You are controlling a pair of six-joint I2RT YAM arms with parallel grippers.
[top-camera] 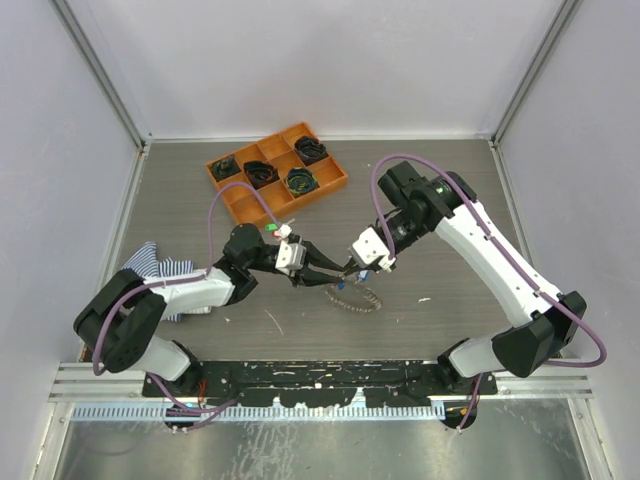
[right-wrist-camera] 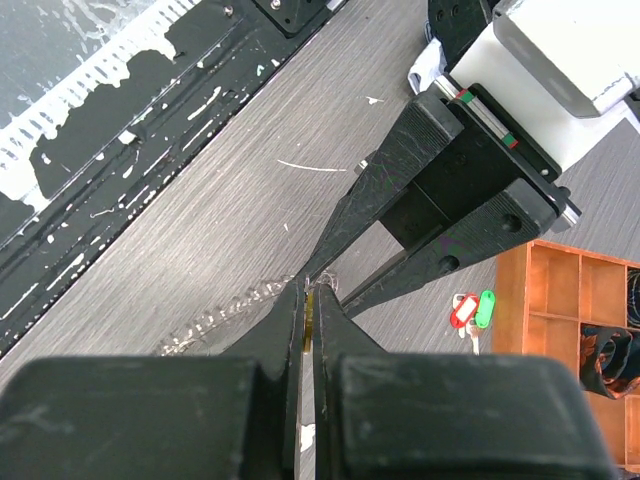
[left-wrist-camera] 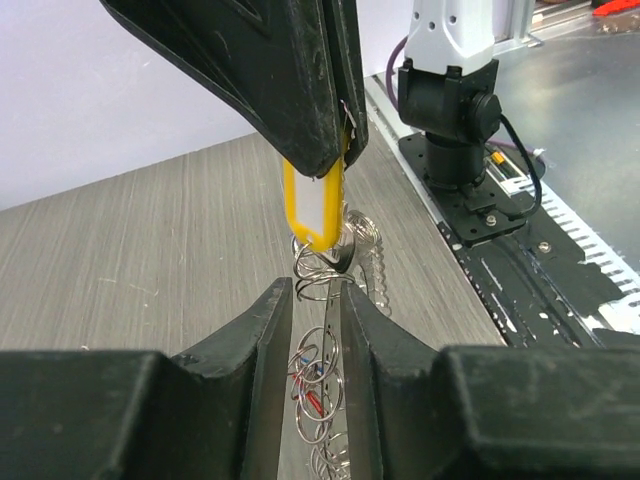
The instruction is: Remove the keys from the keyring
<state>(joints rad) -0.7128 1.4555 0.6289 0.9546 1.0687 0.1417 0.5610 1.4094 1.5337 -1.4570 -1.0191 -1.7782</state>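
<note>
Top camera: high above near bench (top-camera: 200, 190) edge, looking down, far from keyring (top-camera: 358, 298). Wrist cameras: close either side of keyring, facing each other. All share keyring.

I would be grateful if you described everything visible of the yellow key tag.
The yellow key tag is a flat plastic fob with a white label window. It hangs upright, its upper end pinched in the shut right gripper. Its lower end joins small silver rings of the keyring, which run down between the close-set fingers of the left gripper; whether those press the rings is unclear. Its key cannot be made out.
</note>
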